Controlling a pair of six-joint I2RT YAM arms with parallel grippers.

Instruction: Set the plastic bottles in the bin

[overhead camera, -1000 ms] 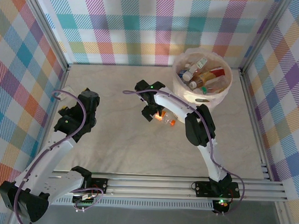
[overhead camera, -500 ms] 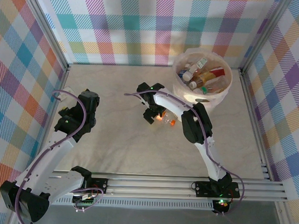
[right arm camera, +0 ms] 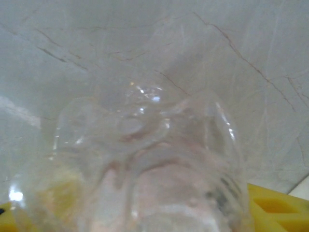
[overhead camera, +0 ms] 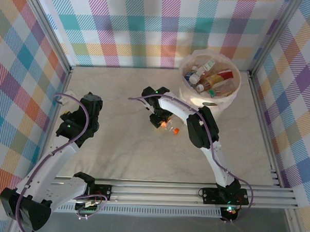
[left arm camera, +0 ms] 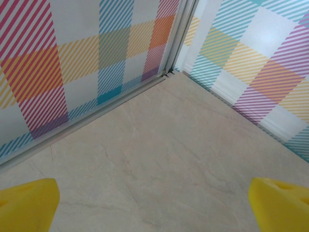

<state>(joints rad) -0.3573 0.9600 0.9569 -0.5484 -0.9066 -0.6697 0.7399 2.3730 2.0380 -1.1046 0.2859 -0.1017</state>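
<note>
A crushed clear plastic bottle (overhead camera: pixel 168 125) with an orange cap lies on the table mid-centre. My right gripper (overhead camera: pixel 160 119) is down on it. In the right wrist view the bottle (right arm camera: pixel 145 145) fills the space between my right gripper's (right arm camera: pixel 145 215) yellow fingers (right arm camera: pixel 277 205), which close against its sides. The bin (overhead camera: pixel 237 84), a cream-pink bucket at the back right, holds several bottles (overhead camera: pixel 210 77). My left gripper (overhead camera: pixel 67 112) hovers at the left, open; its yellow fingertips (left arm camera: pixel 26 203) stand wide apart over bare table, the gripper (left arm camera: pixel 154 208) holding nothing.
Checked walls on metal rails enclose the table on three sides; the left wrist view faces the back-left corner (left arm camera: pixel 169 72). The right arm's elbow (overhead camera: pixel 200 129) hangs just in front of the bin. A rail frame (overhead camera: pixel 193 192) runs along the near edge.
My right gripper has sunk onto the bottle and its fingers have closed in from wide open. The bottle shifted slightly left. The left arm has stayed still.
</note>
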